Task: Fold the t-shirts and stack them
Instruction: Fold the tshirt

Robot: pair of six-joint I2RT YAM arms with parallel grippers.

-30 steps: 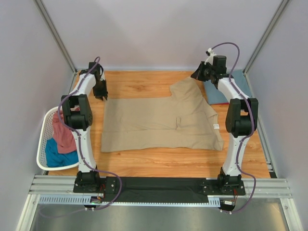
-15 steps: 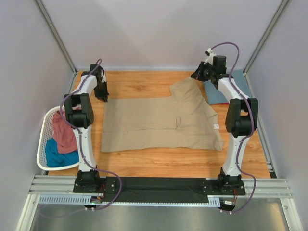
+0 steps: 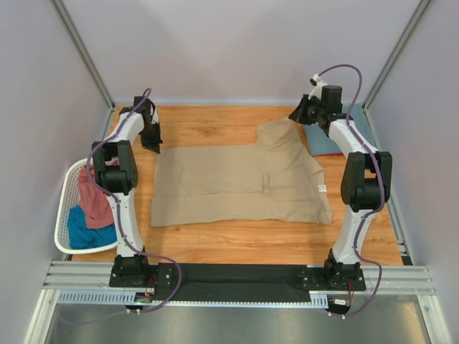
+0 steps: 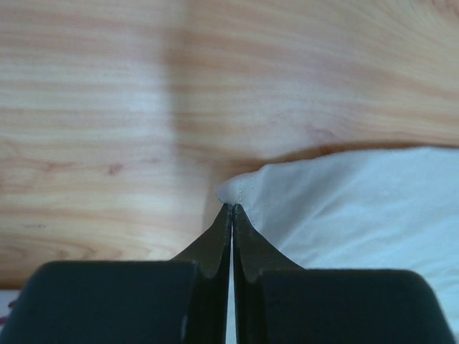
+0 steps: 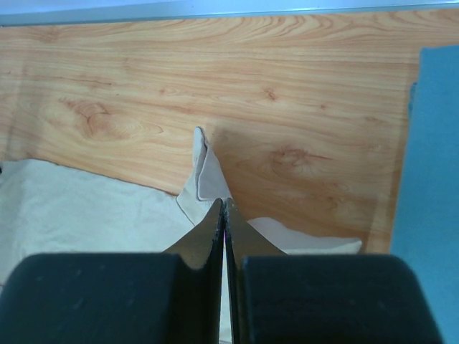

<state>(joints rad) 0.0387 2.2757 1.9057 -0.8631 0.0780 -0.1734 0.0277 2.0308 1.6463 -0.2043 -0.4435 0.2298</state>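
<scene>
Left claw (image 4: 231, 209) clamped on tan shirt (image 3: 237, 183) corner; right claw (image 5: 224, 204) clamped on its sleeve; shirt partly folded on surface (image 3: 215, 240).

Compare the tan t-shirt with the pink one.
The tan t-shirt lies partly folded on the table; the pink t-shirt sits crumpled in the basket. The tan one shows whole; the left arm hides part of the pink one. Neither is neatly folded.
</scene>
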